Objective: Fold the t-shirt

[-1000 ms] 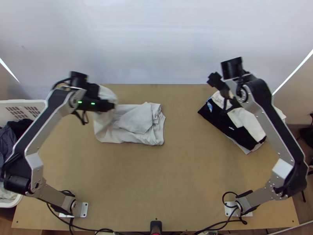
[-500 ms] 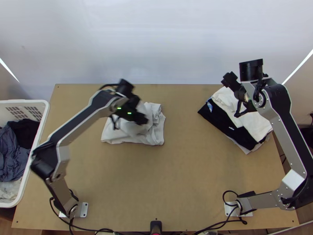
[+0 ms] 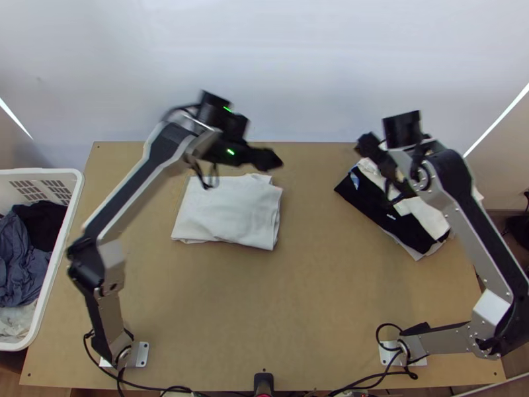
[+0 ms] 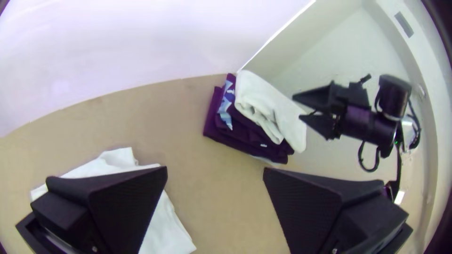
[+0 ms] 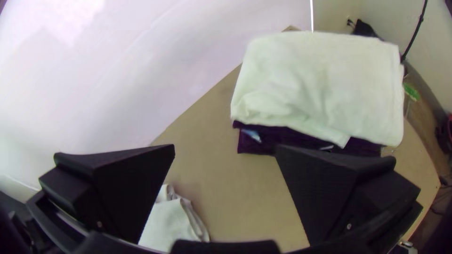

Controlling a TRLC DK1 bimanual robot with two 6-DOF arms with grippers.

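A white t-shirt (image 3: 228,212) lies folded into a rough rectangle left of the table's middle, a bit uneven along its far edge. Above that far edge is my left gripper (image 3: 270,160), clear of the cloth. The left gripper (image 4: 215,176) holds nothing between its widely parted fingers, and part of the white t-shirt (image 4: 165,226) shows beside one finger. Over the folded pile at the far right hangs my right gripper (image 3: 364,142). Bare table lies between the open fingers of the right gripper (image 5: 225,155); the white t-shirt (image 5: 174,223) is partly hidden behind one finger.
A pile of folded clothes, with a dark garment (image 3: 373,202) under a white one (image 3: 430,215), lies at the far right. On the left stands a white basket (image 3: 73,198) with dark and light clothes inside. A pale wall (image 3: 264,73) rises behind the table's far edge.
The left gripper brought the t-shirt's left part over to the right, let it go and rose toward the far edge. The right arm shifted right, then partly back left.
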